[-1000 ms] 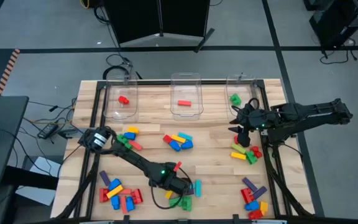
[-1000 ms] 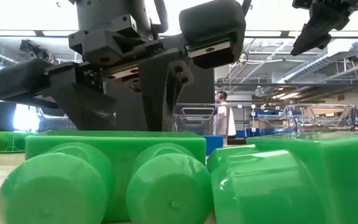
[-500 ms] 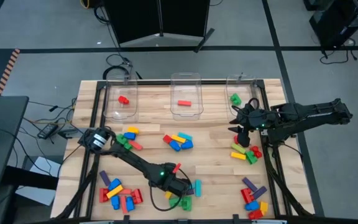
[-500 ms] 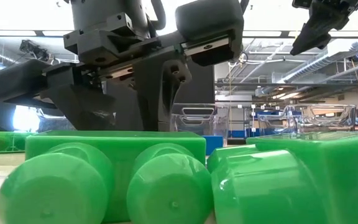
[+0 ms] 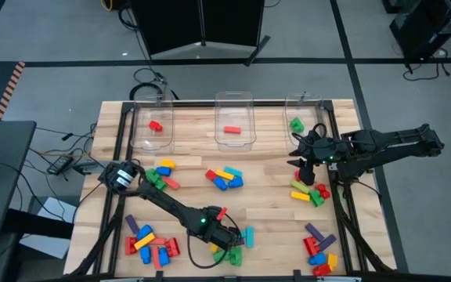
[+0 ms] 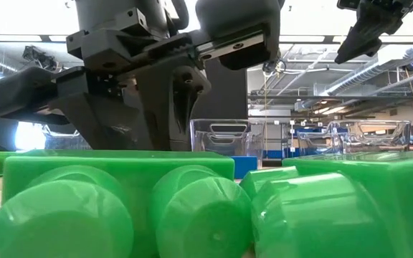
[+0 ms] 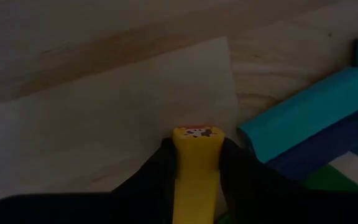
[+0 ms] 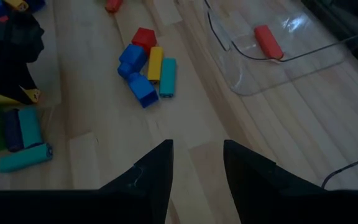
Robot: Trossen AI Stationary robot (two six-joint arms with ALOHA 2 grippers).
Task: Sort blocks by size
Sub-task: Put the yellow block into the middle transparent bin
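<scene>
Now my left gripper has narrowed over the last second, its fingers clamped on a long yellow block in the front-centre pile. Pick step is complete; binning remains. My right gripper hovers open and empty near the right bin.

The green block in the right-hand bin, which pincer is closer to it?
The right. The right pincer hovers just in front of the bin holding the green block; the left pincer is low over the near-centre pile, across the table.
</scene>
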